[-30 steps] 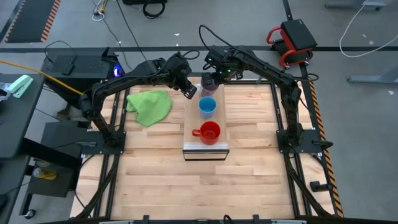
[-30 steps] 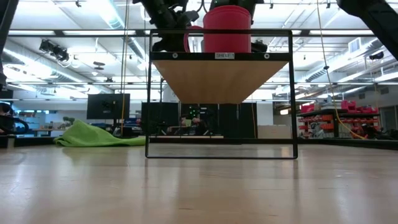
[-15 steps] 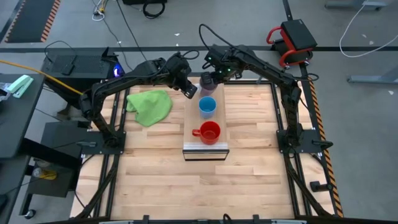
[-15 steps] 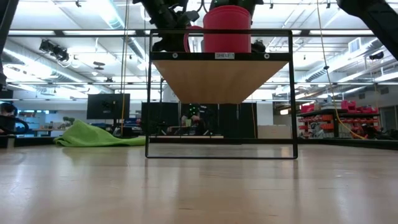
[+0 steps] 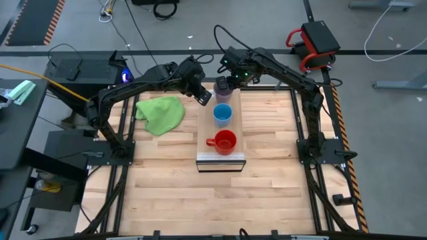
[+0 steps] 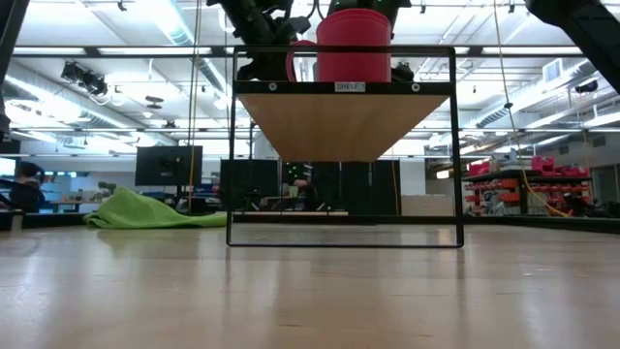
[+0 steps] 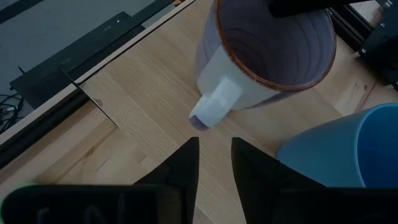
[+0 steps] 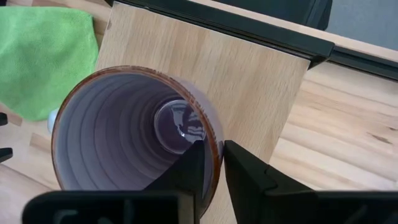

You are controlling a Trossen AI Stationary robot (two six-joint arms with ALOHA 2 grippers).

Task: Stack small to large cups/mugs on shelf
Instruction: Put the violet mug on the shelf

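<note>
The purple-grey mug [image 5: 223, 93] is at the far end of the light wood shelf [image 5: 208, 133]. The blue cup [image 5: 222, 115] stands at the shelf's middle and the red mug [image 5: 226, 141] near its front end. My right gripper [image 5: 227, 81] is a little open around the purple-grey mug's rim. My left gripper [image 5: 203, 99] hovers just left of that mug, a little open and empty; in its wrist view [image 7: 215, 149] it points at the mug's handle [image 7: 214, 107]. In the low view only the red mug [image 6: 354, 47] shows on the shelf [image 6: 344, 87]. My right gripper has its fingers loosely around the purple-grey mug's rim [image 8: 215, 144], on the side away from the handle. One finger [image 8: 186, 171] is inside the mug and the other finger [image 8: 245, 171] outside. The fingers come from above, slanting from the far right. The mug's mouth faces up; whether its base rests on the shelf I cannot tell.
A green cloth [image 5: 161, 113] lies on the tabletop left of the shelf, close to my left arm. The blue cup [image 7: 348, 149] stands right beside the purple-grey mug. The near half of the tabletop [image 5: 220, 200] is bare wood.
</note>
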